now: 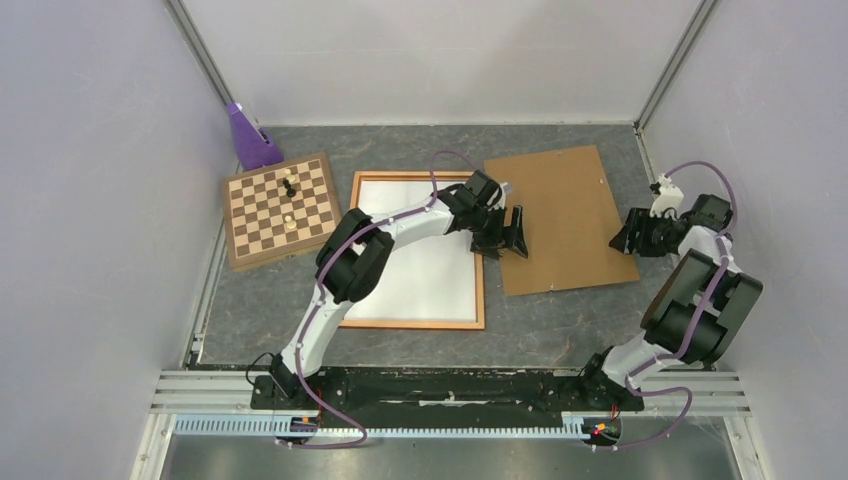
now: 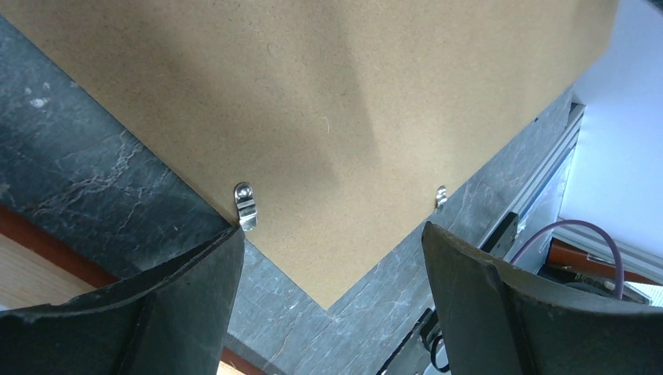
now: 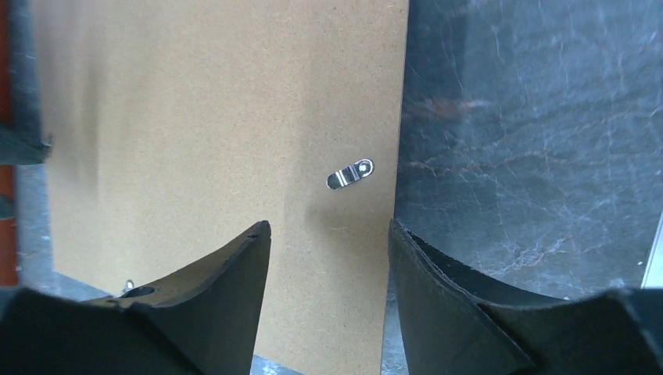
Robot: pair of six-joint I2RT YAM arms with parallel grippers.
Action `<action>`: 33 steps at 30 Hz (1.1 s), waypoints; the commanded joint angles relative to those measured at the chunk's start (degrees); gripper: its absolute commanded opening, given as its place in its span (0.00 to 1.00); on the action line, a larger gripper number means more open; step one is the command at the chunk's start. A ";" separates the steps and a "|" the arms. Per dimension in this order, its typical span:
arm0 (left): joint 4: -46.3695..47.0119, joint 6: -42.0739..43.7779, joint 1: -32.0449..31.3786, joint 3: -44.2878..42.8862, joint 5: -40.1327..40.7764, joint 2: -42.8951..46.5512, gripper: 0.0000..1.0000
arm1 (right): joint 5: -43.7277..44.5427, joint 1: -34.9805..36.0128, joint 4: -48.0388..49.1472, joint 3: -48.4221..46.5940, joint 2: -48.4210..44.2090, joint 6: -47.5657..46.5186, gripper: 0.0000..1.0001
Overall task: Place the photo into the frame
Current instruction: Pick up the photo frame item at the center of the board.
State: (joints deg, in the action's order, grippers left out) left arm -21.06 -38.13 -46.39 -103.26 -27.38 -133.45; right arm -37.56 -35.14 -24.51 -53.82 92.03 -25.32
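frame (image 1: 415, 323): flat, just left of the left pincer (image 1: 507, 243).
photo (image 1: 425, 280): white side up inside the frame.
backing panel (image 1: 565, 215): between both pincers.
left pincer: wide open, empty, over panel corner.
right pincer (image 1: 628, 241): part open, empty, at panel's right edge.

This is a robotics laboratory test cell, not a home or a shop. Two robot arms, the left arm (image 1: 400, 225) and the right arm (image 1: 700, 255), are bolted to a metal rail (image 1: 195, 385) at the near edge of a table (image 1: 560, 330) covered with a grey stone-patterned mat. Purple cables (image 1: 697, 164) run along each arm, and a slotted cable duct (image 1: 430, 429) sits in front of the bases. Plain pale walls (image 1: 90, 200) joined by metal corner posts (image 1: 208, 60) close off three sides, and the table carries unrelated loose props such as a chessboard (image 1: 280, 208) and a purple cone.
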 commanded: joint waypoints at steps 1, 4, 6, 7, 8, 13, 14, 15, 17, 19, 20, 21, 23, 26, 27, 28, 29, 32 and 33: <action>-0.59 2.41 -1.86 3.51 -0.22 -0.71 0.92 | -15.04 3.12 -10.81 -2.76 -5.49 2.88 0.58; -0.47 2.77 -1.86 4.10 -0.36 -0.29 0.92 | -16.07 4.54 -11.59 -3.51 -8.08 3.47 0.58; -0.47 2.97 -1.86 4.21 -0.38 -0.19 0.93 | -16.85 5.44 -11.78 -3.79 -9.70 3.92 0.58; -0.55 3.22 -1.85 4.21 -0.40 -0.07 0.93 | -17.30 5.87 -11.95 -4.06 -10.49 4.09 0.58; -0.56 3.35 -1.86 4.21 -0.51 -0.05 0.93 | -17.68 6.39 -12.06 -4.31 -11.07 4.29 0.58; -0.91 4.63 -1.85 4.21 -0.67 0.51 0.93 | -19.13 9.17 -13.56 -6.97 -14.80 5.02 0.58; -1.07 4.79 -1.78 4.21 -0.62 0.58 0.93 | -19.21 9.58 -13.87 -7.57 -15.24 5.08 0.58; -1.14 4.94 -1.77 4.21 -0.54 0.65 0.93 | -19.37 9.90 -14.10 -8.01 -15.79 5.17 0.58; -1.27 5.08 -1.69 4.36 -0.57 0.74 0.93 | -19.63 10.64 -14.79 -9.14 -16.69 5.36 0.58; -1.37 5.34 -1.55 4.39 -0.76 0.89 0.93 | -20.07 11.28 -15.52 -10.19 -17.51 5.46 0.58; -1.44 5.41 -1.43 4.39 -0.75 1.04 0.94 | -20.24 11.64 -16.04 -10.83 -17.78 5.46 0.58; -1.46 5.52 -1.34 4.39 -0.91 1.16 0.94 | -20.35 11.99 -16.37 -11.30 -18.27 5.53 0.58; -1.68 6.05 -1.21 4.47 -1.01 1.74 0.94 | -20.45 12.73 -16.62 -12.11 -19.35 6.00 0.58; -1.88 7.10 -0.94 4.94 -0.92 2.76 0.94 | -20.35 14.11 -16.63 -12.47 -20.88 6.81 0.58; -1.92 7.38 -0.91 5.15 -0.88 3.12 0.94 | -20.35 14.65 -16.83 -12.46 -21.27 7.01 0.58; -1.88 7.57 -0.85 5.36 -0.98 3.49 0.94 | -20.36 15.27 -16.88 -12.40 -21.61 7.12 0.58; -1.88 7.92 -0.76 5.67 -1.11 3.83 0.94 | -20.20 15.87 -17.04 -12.30 -22.13 7.28 0.58; -1.80 8.87 -0.37 6.63 -1.36 5.23 0.94 | -19.88 17.71 -17.15 -11.86 -23.26 7.80 0.57; -1.72 9.17 -0.20 6.99 -1.41 5.76 0.94 | -19.75 18.17 -17.08 -11.79 -23.57 7.98 0.57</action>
State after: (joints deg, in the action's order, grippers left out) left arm -20.91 -33.17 -46.02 -98.32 -28.38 -129.82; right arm -51.13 -21.10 -34.87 -65.71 69.25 -20.86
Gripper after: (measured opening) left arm 0.935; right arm 0.582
